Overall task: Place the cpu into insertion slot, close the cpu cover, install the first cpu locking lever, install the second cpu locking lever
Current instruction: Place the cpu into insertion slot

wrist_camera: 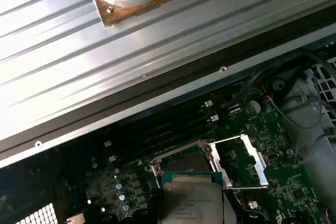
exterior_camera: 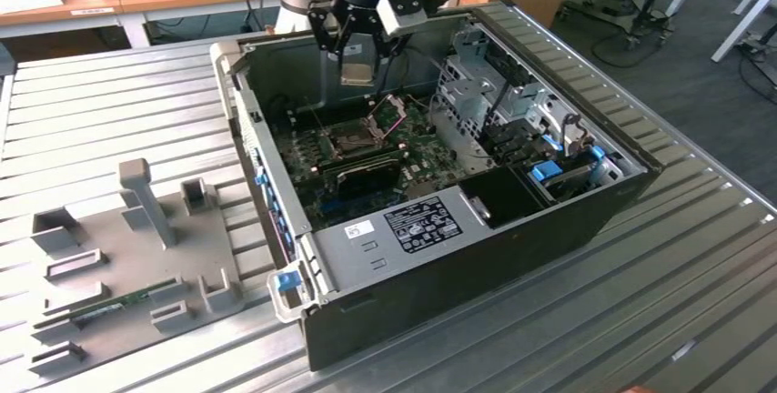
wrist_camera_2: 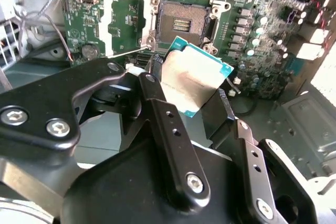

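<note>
In the exterior view, my hand (exterior_camera: pixel 355 64) hangs over the open computer case (exterior_camera: pixel 486 275), which lies on the ribbed worktop (exterior_camera: pixel 109 93). It is closed on the cpu (exterior_camera: pixel 356 73) and holds it clear above the green board. The insertion slot (exterior_camera: pixel 346 141) lies lower down inside the case, with the cpu cover (exterior_camera: pixel 388 113) tipped up just beside it.

In the second wrist view, the black fingers (wrist_camera_2: pixel 157 98) pinch the cpu (wrist_camera_2: pixel 195 74) by opposite edges. The chip is tilted, with its pale face towards the camera, and it is apart from the insertion slot (wrist_camera_2: pixel 182 22). The socket is bare and its contacts are exposed. The cpu cover (wrist_camera_2: pixel 126 24) is swung open to one side of it.

In the first wrist view, the cpu (wrist_camera: pixel 191 200) hovers near the insertion slot (wrist_camera: pixel 181 158) without touching it, and the cpu cover (wrist_camera: pixel 244 163) stands open.

As I judge it, no step is finished. The chip is gripped but not seated, the cover is up, and so neither locking lever can be fastened yet.
</note>
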You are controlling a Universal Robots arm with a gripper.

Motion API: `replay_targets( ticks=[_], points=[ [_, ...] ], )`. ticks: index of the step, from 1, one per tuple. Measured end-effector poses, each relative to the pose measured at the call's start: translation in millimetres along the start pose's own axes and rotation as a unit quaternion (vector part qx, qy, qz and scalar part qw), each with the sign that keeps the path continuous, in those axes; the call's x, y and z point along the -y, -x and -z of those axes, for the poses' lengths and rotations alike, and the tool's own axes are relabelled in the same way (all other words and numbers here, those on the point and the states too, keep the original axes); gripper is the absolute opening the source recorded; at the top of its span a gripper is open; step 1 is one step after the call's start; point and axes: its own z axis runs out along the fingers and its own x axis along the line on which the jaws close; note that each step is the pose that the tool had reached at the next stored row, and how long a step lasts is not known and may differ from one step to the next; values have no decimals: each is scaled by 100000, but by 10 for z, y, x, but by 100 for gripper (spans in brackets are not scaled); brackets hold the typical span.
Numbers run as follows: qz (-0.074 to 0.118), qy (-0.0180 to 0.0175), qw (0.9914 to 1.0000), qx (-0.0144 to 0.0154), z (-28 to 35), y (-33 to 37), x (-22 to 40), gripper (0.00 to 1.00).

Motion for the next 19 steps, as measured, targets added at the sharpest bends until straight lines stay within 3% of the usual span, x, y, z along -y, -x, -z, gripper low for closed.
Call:
replay_targets(
  ticks=[3,6,13,15,18,19],
  points=[
    [-2670,55,99964,236,-6,0,0,54],
    [-5358,96,99855,475,-10,0,1,54],
    [-5786,113,99831,517,-10,0,1,54],
    [-6935,139,99757,617,-12,0,1,54],
    [-9188,179,99573,821,-14,0,1,54],
    [-9269,182,99566,824,-14,1,1,54]
  ],
)
